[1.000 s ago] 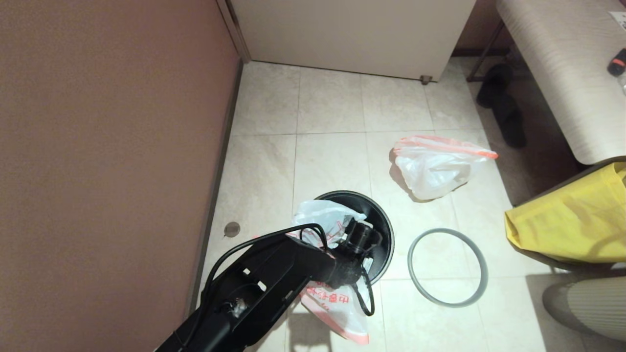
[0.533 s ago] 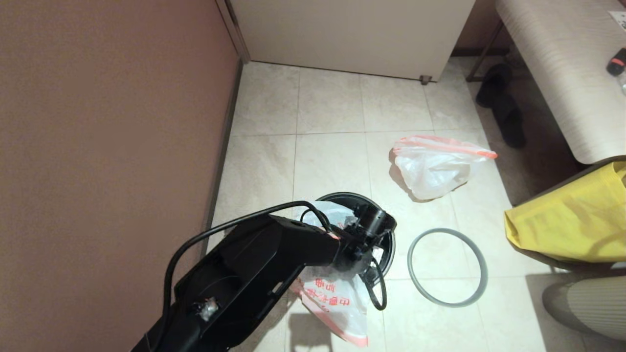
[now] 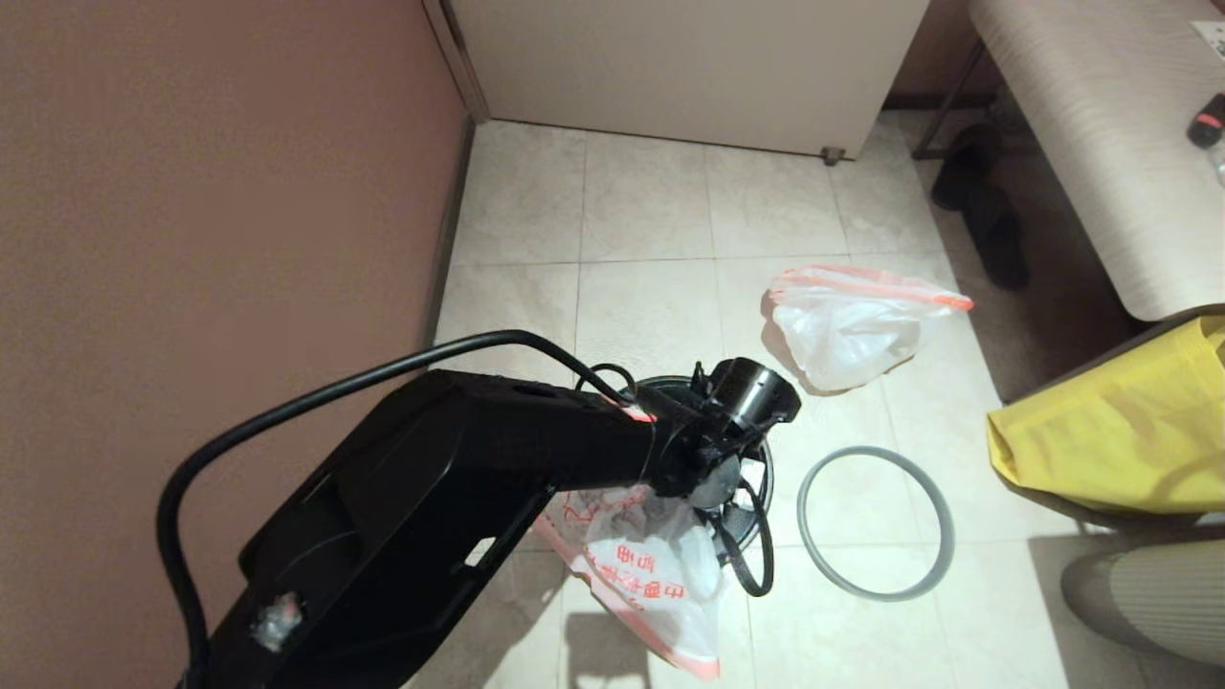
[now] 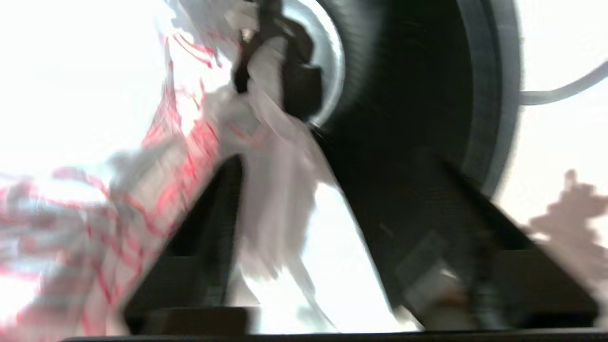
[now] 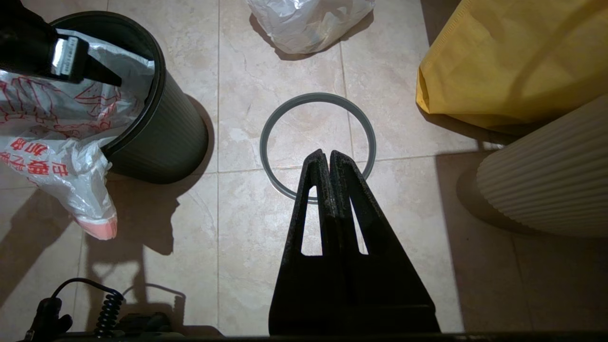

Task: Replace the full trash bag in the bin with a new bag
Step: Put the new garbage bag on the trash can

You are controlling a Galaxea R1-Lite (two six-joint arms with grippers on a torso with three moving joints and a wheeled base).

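The black bin (image 3: pixel 758 483) stands on the tile floor, mostly hidden under my left arm (image 3: pixel 536 478). The new bag (image 3: pixel 641 565), white with red print, hangs over the bin's near rim and down to the floor; it also shows as the new bag (image 5: pixel 52 142) beside the bin (image 5: pixel 166 137). My left gripper (image 4: pixel 280 156) is above the bin mouth, fingers apart, with bag plastic lying loosely between them. The full trash bag (image 3: pixel 847 325) lies further away, to the right. My right gripper (image 5: pixel 324 154) hovers shut and empty on the near side of the grey rim ring (image 5: pixel 270 128).
The rim ring (image 3: pixel 876 522) lies flat right of the bin. A yellow fabric bag (image 3: pixel 1120 440) and a ribbed cream object (image 3: pixel 1139 593) crowd the right side. A brown wall (image 3: pixel 211 239) runs along the left, a bench (image 3: pixel 1101 144) and dark shoes (image 3: pixel 986 211) are at the far right.
My left arm has risen over the bin. The new bag's draped part has shifted a little to the left. Full bag and ring lie as before.
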